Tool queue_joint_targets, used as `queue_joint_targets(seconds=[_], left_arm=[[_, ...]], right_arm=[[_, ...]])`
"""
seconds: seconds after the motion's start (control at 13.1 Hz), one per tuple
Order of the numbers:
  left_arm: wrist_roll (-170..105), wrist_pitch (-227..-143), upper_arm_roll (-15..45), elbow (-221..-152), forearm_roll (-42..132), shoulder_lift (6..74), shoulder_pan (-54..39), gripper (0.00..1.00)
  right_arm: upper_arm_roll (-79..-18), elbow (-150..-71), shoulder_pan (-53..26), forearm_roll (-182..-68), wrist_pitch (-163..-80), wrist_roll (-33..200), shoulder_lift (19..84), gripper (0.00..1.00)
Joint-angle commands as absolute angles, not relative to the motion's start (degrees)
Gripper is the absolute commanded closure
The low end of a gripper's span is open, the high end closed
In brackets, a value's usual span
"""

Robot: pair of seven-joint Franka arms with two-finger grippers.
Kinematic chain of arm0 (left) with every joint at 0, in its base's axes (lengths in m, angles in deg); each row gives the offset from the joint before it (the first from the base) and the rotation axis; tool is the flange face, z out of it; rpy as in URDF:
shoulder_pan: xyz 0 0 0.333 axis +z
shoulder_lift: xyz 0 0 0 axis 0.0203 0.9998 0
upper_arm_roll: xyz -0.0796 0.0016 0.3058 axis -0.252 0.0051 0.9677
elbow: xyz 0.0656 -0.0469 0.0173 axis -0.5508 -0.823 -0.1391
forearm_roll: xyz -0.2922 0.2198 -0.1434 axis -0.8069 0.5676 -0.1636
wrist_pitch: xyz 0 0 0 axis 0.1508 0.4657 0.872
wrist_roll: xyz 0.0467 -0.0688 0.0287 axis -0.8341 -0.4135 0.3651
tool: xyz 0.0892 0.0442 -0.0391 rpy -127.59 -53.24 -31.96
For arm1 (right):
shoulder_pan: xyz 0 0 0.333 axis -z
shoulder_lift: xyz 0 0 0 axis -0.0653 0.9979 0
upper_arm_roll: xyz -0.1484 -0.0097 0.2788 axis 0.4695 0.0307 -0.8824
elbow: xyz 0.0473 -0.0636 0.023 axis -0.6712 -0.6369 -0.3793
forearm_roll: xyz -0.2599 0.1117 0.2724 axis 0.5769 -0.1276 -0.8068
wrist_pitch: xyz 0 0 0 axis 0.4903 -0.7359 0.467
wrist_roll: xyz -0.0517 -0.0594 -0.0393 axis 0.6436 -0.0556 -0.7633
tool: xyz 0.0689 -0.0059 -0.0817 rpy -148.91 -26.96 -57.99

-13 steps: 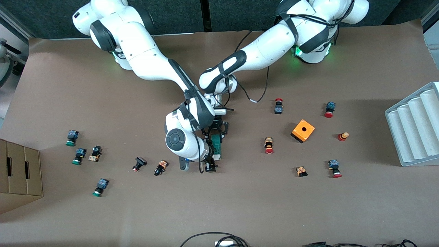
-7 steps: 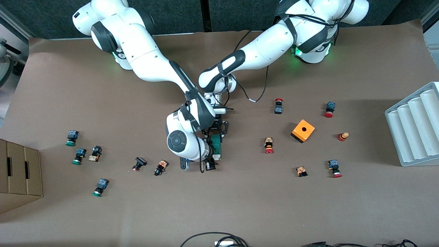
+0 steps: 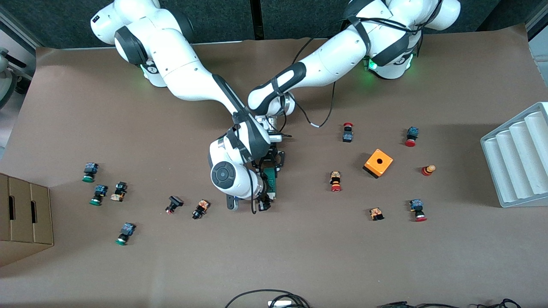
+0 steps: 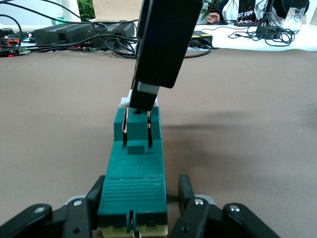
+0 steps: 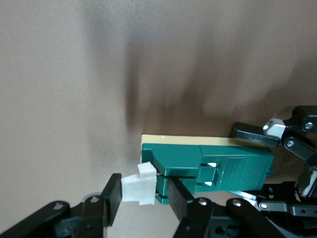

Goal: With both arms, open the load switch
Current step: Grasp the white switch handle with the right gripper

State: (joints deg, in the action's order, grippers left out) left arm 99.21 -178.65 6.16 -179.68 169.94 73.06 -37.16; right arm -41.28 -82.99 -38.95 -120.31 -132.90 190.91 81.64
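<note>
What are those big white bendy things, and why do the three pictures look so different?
They are two robot arms, each with a black pincher, called a gripper, at its end. One picture looks down from a high camera facing the robots. The other two come from small cameras on the arms' wrists, so everything looks huge.

In the middle of the brown table lies a dark green block, the load switch, with a white tab at one end. The left gripper is shut on one end of it. The right gripper has its fingers on either side of the tab end.

Scattered around are small red-capped and green-capped push-buttons, an orange box with a hole, a white ridged tray and a cardboard box.
</note>
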Motion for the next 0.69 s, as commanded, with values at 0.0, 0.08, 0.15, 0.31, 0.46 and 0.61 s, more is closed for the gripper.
queue_joint_targets(seconds=[0.0,0.08,0.15,0.31,0.46,0.61], left_arm=[[100.08,-178.32,6.68,-178.48,170.73,74.28,-38.12,0.37],[100.08,-178.32,6.60,-178.48,170.73,74.28,-38.12,0.37],[100.08,-178.32,6.59,-178.48,170.73,74.28,-38.12,0.37],[100.08,-178.32,6.68,-178.48,170.73,74.28,-38.12,0.37],[100.08,-178.32,6.60,-178.40,170.73,74.28,-38.12,0.37],[99.99,-178.32,6.59,-178.40,170.73,74.28,-38.12,0.37]], right_arm=[[-40.89,-81.42,-39.50,-122.48,-131.66,191.46,82.65,0.60],[-40.89,-81.42,-39.50,-122.48,-131.31,191.46,82.56,0.61],[-40.89,-81.42,-39.50,-122.48,-130.96,191.46,82.47,0.61],[-40.89,-81.59,-39.50,-122.48,-130.87,191.46,82.21,0.61],[-40.98,-81.77,-39.50,-122.48,-130.61,191.46,81.86,0.62],[-40.98,-81.86,-39.50,-122.48,-130.52,191.46,81.42,0.62]])
